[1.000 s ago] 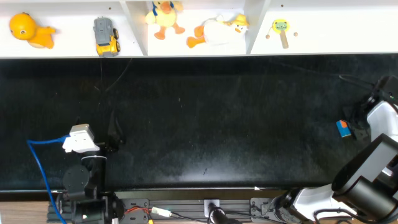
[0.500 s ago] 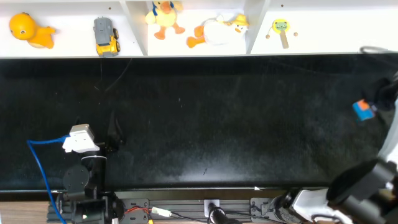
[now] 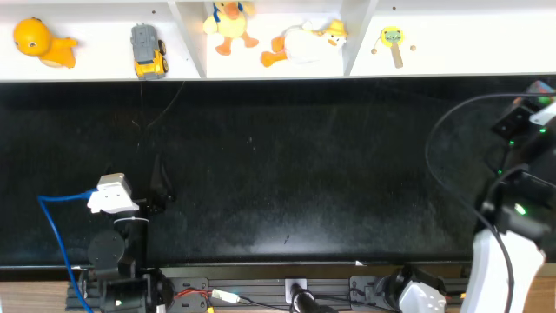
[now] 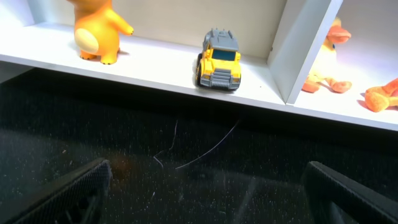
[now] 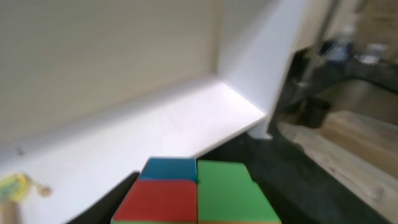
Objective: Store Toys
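A multicoloured toy block [image 5: 194, 198] with red, blue and green faces is held in my right gripper [image 3: 528, 111], raised near the far right end of the white shelf [image 3: 278, 69]. In the right wrist view the block sits just in front of the shelf's rightmost compartment floor [image 5: 168, 121]. My left gripper [image 4: 211, 193] stands open well above the black table, facing the yellow toy truck [image 4: 220, 60] on the shelf. Nothing is between its fingers [image 4: 81, 186].
The shelf holds an orange duck [image 3: 42, 42], the truck [image 3: 148, 50], a yellow plush duck [image 3: 230, 24], a white plush duck [image 3: 304, 43] and a rattle [image 3: 393, 42]. A blue cable [image 3: 56, 230] loops beside the left arm. A black mat [image 3: 304, 174] covers the table.
The right arm lifted the block off the table's right edge and carried it up toward the shelf's right end. The left arm stayed still.
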{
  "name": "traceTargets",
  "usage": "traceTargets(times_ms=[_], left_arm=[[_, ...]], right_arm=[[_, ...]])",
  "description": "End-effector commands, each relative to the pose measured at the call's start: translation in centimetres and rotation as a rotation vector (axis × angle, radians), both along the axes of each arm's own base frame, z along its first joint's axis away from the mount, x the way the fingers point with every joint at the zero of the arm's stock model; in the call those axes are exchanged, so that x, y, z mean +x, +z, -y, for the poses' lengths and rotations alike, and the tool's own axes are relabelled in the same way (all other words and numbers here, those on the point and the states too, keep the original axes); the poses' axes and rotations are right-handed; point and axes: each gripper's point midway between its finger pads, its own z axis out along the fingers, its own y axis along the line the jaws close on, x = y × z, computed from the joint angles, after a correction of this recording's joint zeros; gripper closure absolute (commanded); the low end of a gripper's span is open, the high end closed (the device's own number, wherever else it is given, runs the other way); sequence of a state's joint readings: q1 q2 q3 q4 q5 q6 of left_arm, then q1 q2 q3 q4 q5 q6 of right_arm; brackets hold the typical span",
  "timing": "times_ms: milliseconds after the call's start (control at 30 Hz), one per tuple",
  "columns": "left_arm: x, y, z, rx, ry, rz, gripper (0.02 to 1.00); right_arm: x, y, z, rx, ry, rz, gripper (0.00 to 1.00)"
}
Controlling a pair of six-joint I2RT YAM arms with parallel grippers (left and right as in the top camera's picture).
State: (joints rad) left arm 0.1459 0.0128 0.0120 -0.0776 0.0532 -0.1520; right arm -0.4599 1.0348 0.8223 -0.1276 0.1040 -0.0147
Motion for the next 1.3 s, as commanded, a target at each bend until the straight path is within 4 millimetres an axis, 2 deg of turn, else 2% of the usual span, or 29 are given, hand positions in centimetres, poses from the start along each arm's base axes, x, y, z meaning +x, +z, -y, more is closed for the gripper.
traceTargets(times_ms=[33,133,333,433,500,667,833,1100,1300], left_arm=[[0.0,0.0,0.2,0.021,-0.012,0.005,0.020],[0.0,0.0,0.2,0.021,-0.012,0.005,0.020],[0.0,0.0,0.2,0.021,-0.012,0.005,0.023],[0.0,0.0,0.2,0.021,-0.012,0.005,0.020],[0.0,0.0,0.2,0.021,-0.012,0.005,0.020],[0.0,0.0,0.2,0.021,-0.012,0.005,0.020],[0.0,0.0,0.2,0.021,-0.012,0.005,0.020],[0.0,0.0,0.2,0.021,-0.012,0.005,0.020],[0.0,0.0,0.2,0.021,-0.012,0.005,0.020]], right_arm=[[3.7,-5.1,-0.2,-0.129,0.207,-0.014,0.956],[6.8,-6.5,0.3,-0.140,0.318,0.057,0.954],[12.4,-8.2,-2.0,-0.159,0.613,0.161,0.956],[15.1,-8.4,-2.2,-0.162,0.650,0.171,0.956],[16.6,-7.9,-2.4,-0.180,0.684,0.187,0.956],[19.5,-7.6,-2.1,-0.187,0.693,0.193,0.956],[20.7,-9.5,-1.3,-0.164,0.670,0.163,0.956],[20.9,-11.7,-0.3,-0.162,0.623,0.100,0.954],[20.9,-13.2,-1.2,-0.121,0.637,0.050,0.956]])
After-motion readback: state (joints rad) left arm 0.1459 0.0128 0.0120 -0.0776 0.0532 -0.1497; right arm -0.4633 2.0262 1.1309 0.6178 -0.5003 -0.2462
